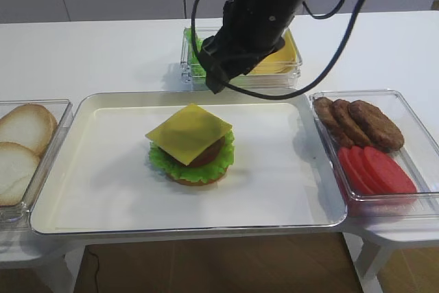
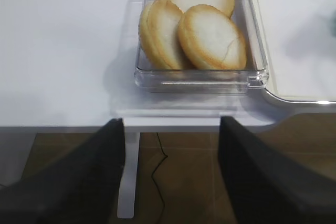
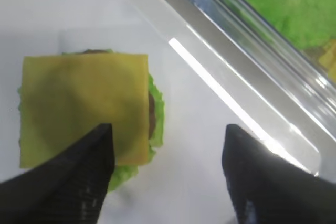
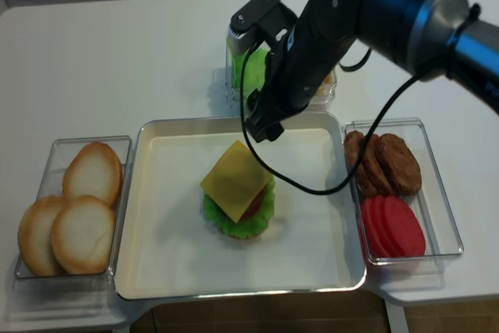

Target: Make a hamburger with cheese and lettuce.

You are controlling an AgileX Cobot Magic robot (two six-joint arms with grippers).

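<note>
Cheese (image 1: 189, 129) lies flat atop the hamburger (image 1: 193, 160) mid-tray (image 1: 274, 190), lettuce (image 1: 164, 160) frilling beneath. Right tool (image 3: 165, 174) hangs just behind it, spread wide and empty, nearer than the left tool (image 2: 170, 174), also wide, beside the buns (image 2: 191, 30).

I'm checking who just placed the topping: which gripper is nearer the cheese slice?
Right. The right gripper hangs open just behind the cheese on the hamburger. The left gripper is off by the bun tray at the table's left end.
</note>
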